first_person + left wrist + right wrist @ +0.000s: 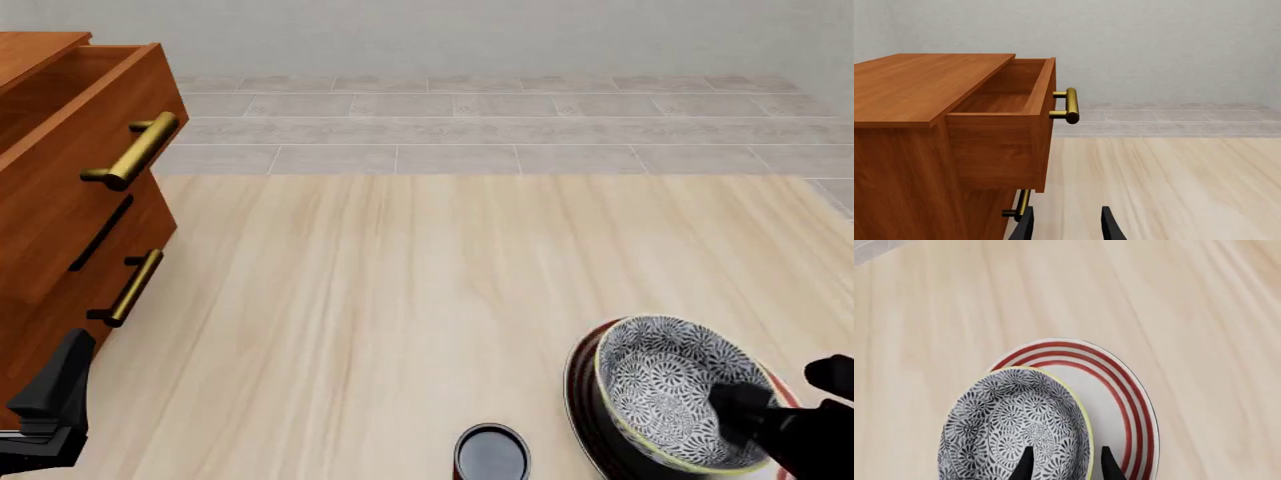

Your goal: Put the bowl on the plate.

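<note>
We see the bowl (1014, 425), grey-white floral w/ yellowish rim, sitting over the plate (1121, 395), red-ringed white, at table's near right edge. Right gripper (1064, 462) pinches the bowl's rim, one finger inside, one out. Plate's near part is cut off by frame; bowl tilt hard to judge. Left gripper (1067, 225) spread wide, empty, near the drawer cabinet (67, 200). Dark cup (491, 452) just left of plate; mid table (400, 280) bare.

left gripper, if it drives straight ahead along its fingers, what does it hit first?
Probably nothing close: past the left gripper the line runs over bare table toward the far wall. The open drawer and the lower brass handle sit just off to one side; clearance there is hard to judge.
</note>
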Motion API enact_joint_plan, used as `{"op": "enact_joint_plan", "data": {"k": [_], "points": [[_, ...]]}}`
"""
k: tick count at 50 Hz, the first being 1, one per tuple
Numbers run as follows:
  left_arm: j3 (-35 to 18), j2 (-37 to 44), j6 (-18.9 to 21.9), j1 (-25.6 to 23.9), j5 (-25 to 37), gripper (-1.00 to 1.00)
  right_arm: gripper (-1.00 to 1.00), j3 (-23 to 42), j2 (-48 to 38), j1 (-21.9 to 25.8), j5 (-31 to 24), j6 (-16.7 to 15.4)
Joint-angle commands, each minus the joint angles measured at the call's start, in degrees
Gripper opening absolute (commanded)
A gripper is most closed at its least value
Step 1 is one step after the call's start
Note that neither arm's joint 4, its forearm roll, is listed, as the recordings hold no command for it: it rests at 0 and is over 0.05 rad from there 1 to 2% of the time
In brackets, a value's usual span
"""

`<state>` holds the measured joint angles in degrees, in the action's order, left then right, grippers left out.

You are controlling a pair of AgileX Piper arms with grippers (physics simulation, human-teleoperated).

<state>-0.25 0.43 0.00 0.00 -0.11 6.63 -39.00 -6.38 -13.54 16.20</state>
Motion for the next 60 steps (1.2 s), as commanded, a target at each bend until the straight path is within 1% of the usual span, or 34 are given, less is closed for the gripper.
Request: {"op": "enact_joint_plan", "data": {"k": [1,2,3,8,15,22,25,28,30,31,32,33,34,36,37,41,44,49,50,54,60], "points": [[0.00,0.00,0.00,0.00,0.00,1.00,1.00,2.47,0.80,-1.60,-2.10,-1.53],[0.00,0.00,0.00,0.00,0.00,1.00,1.00,2.48,0.82,-1.60,-2.12,-1.53],[0.00,0.00,0.00,0.00,0.00,1.00,1.00,3.19,2.26,-2.17,-3.82,-2.09],[0.00,0.00,0.00,0.00,0.00,1.00,1.00,4.71,4.01,-3.48,-6.11,-3.23],[0.00,0.00,0.00,0.00,0.00,1.00,1.00,8.28,7.82,-5.12,-11.14,-5.08],[0.00,0.00,0.00,0.00,0.00,1.00,1.00,11.61,7.77,-4.79,-12.73,-5.86],[0.00,0.00,0.00,0.00,0.00,1.00,1.00,14.05,9.01,-4.26,-15.08,-6.18],[0.00,0.00,0.00,0.00,0.00,1.00,1.00,15.13,9.52,-4.19,-16.11,-6.38],[0.00,0.00,0.00,0.00,0.00,1.00,1.00,16.73,10.26,-3.90,-17.54,-6.90],[0.00,0.00,0.00,0.00,0.00,1.00,1.00,17.48,10.34,-3.43,-17.93,-6.63],[0.00,0.00,0.00,0.00,0.00,1.00,1.00,18.11,10.20,-3.35,-18.11,-7.04],[0.00,0.00,0.00,0.00,0.00,1.00,1.00,19.32,9.95,-3.34,-18.26,-8.09],[0.00,0.00,0.00,0.00,0.00,1.00,1.00,20.52,10.28,-2.97,-19.05,-7.04],[0.00,0.00,0.00,0.00,0.00,1.00,1.00,22.96,10.99,-2.49,-21.16,-8.38],[0.00,0.00,0.00,0.00,0.00,1.00,1.00,23.50,10.87,-2.14,-21.34,-8.10],[0.00,0.00,0.00,0.00,0.00,1.00,1.00,26.66,10.24,-1.57,-22.38,-8.85],[0.00,0.00,0.00,0.00,0.00,1.00,1.00,27.86,11.03,-1.50,-23.59,-9.45],[0.00,0.00,0.00,0.00,0.00,1.00,1.00,29.26,11.23,-1.31,-24.03,-9.19],[0.00,0.00,0.00,0.00,0.00,1.00,1.00,29.61,11.19,-1.49,-24.13,-9.66],[0.00,0.00,0.00,0.00,0.00,1.00,1.00,30.93,10.62,-1.45,-23.68,-9.84],[0.00,0.00,0.00,0.00,0.00,1.00,1.00,34.18,9.98,0.14,-23.60,-10.35]]}}
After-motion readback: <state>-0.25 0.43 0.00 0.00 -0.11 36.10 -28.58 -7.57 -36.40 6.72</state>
